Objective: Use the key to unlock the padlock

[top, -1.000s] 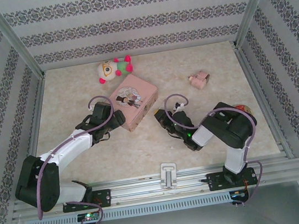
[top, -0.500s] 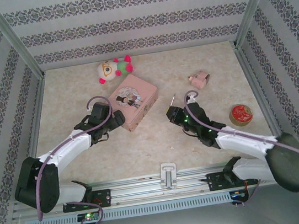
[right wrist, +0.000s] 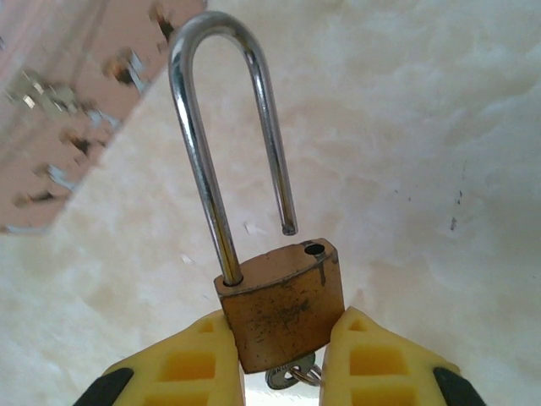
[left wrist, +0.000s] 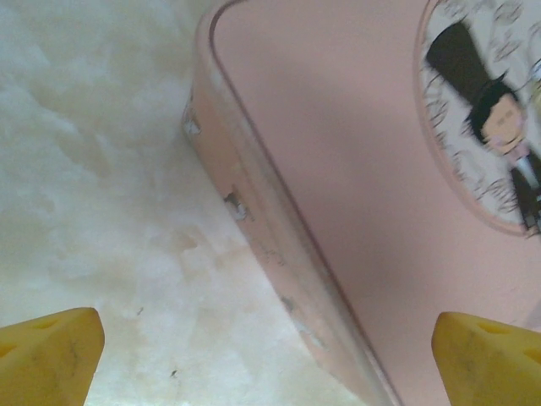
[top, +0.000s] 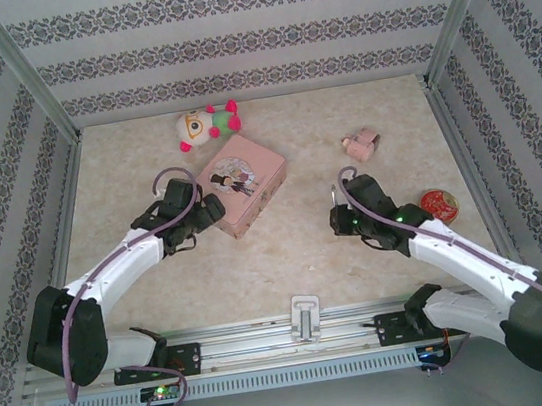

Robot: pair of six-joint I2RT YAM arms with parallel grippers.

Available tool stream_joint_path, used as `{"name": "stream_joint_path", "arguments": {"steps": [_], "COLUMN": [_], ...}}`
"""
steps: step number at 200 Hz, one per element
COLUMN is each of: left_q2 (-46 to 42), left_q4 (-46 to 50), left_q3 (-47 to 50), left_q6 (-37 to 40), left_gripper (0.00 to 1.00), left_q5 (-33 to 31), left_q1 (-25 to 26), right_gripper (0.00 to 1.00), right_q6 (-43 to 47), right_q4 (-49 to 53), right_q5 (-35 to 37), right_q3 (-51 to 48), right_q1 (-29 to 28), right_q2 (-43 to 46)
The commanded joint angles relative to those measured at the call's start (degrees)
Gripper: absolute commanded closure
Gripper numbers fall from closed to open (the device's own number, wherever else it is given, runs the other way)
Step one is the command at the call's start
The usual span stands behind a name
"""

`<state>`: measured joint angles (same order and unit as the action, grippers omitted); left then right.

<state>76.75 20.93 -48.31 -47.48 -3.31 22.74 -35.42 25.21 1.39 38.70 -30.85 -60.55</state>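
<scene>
Right wrist: right pincer [right wrist: 286,328], arm outstretched, clamps padlock [right wrist: 283,303]; left pincer [left wrist: 270,342] spread wide.

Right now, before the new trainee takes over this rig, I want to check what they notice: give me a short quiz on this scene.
1. Fill in: the left gripper is ___, near the pink box.
2. True or false: both ends of the shackle sit in the body of the padlock.
3. The right gripper clamps: A) the pink box, B) the padlock, C) nothing.
Key: 1 open; 2 false, one end hangs free; 3 B.
</scene>
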Motion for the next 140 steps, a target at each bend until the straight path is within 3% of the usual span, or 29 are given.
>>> {"name": "stream_joint_path", "arguments": {"steps": [1,51,108,115,128,140], "left_q2": [-1.81,-2.56,-3.41,-3.30,-2.86,-2.49], "left_q4": [2.09,0.49,-1.28,-1.33,-1.44,-1.63], "left_q3": [-1.78,-1.80,-0.14,0.04,0.07,0.00], "left_q6": [-3.41,-5.87,-7.34,-7.44,-7.45,-7.45], "left_gripper": [0.01,0.01,0.01,0.01,0.01,0.01], "left_q5": [-1.28,-0.56,-0.36,-0.47,-0.64,-0.64], "left_q1": [-1.02,-1.98,-2.11,-2.15,-2.15,-2.12], "right_gripper": [1.00,1.00,0.97,0.92,0.65,0.53], "right_q6": [7.79,15.13,13.05,12.00,8.74,6.92], "right_q4": [6.15,10.61,9.98,9.71,10.11,9.43], "right_q5": [-0.80,-0.62,-1.95,-1.52,3.60,5.84], "right_q3": [4.80,13.35,17.52,18.25,19.70,20.77], "right_q1": [0.53,0.62,0.43,-0.39,-2.66,-4.04], "right_q2": [-4.42,-17.26,-23.09,-24.28,-26.64,-28.50]}}
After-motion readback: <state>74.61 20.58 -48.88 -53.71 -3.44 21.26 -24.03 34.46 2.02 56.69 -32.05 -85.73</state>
